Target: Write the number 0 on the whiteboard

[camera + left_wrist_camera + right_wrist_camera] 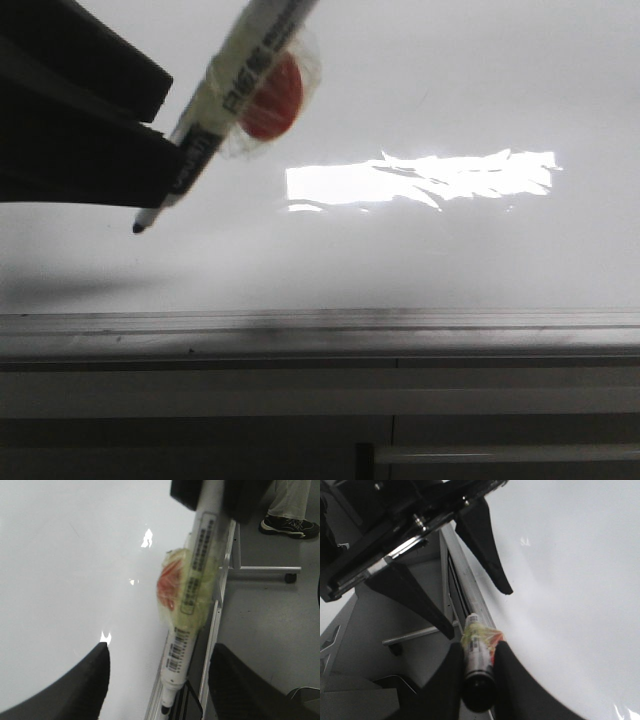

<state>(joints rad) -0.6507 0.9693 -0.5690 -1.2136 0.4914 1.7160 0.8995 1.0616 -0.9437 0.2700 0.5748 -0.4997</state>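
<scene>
The whiteboard (450, 90) fills the front view, glossy and white, and no number 0 shows on it in any view. A white marker (215, 90) with a red disc taped to it (272, 95) slants down to its black tip (138, 228), held in the air, well short of the board. My right gripper (479, 647) is shut on the marker's (479, 652) rear end. My left gripper (160, 650) is open, its fingers (95, 680) standing apart on either side of the marker (197, 570) without touching it. In the front view it (165, 120) is the black mass at the left.
A grey metal ledge (400, 325) runs along the board's lower edge. A bright rectangular glare patch (420, 178) lies mid-board. Beside the board are the stand's foot with a caster (287, 575) and a person's shoe (290, 526) on the grey floor.
</scene>
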